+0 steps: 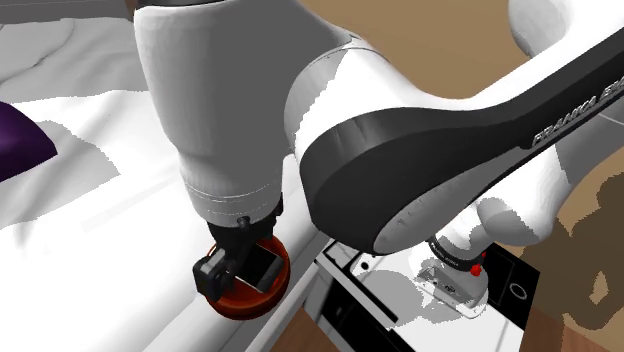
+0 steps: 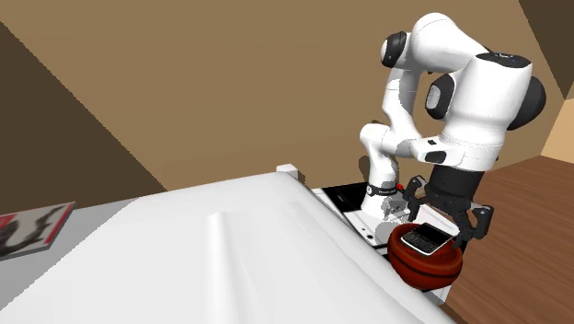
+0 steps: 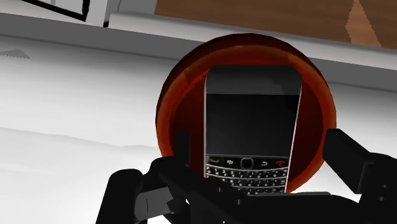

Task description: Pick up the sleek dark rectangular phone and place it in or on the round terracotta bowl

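White surface (image 2: 230,262), brown walls (image 2: 184,92), dark phone (image 3: 252,121) lying in reddish bowl (image 3: 180,89), hand (image 3: 261,143) spread open.

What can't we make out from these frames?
- Shoulder view: the gripper covers part of the phone and bowl.
- Second exterior view: the bowl hides the part of the white surface it rests on.
- Wrist view: the gripper's body covers the phone's keypad end, so how it sits on the rim is unclear.
- Shoulder view: a purple thing is cut off by the left edge.
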Available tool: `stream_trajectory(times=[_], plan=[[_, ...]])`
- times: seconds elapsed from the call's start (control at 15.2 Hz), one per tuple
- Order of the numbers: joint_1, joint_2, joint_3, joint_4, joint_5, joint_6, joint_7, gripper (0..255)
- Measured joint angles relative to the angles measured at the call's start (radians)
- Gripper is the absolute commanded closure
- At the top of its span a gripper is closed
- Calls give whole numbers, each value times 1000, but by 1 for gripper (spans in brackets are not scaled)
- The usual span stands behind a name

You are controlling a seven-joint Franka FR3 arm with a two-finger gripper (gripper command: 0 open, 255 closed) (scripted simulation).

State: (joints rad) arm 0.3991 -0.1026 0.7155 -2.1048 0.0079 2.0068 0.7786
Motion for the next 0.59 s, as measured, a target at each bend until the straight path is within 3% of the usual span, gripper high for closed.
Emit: stream_trajectory(times=[0.2,0.59], plan=[[-1,-27,-8,48,18,-68,-17,0],[-1,-29,-9,62,19,-85,-18,0]])
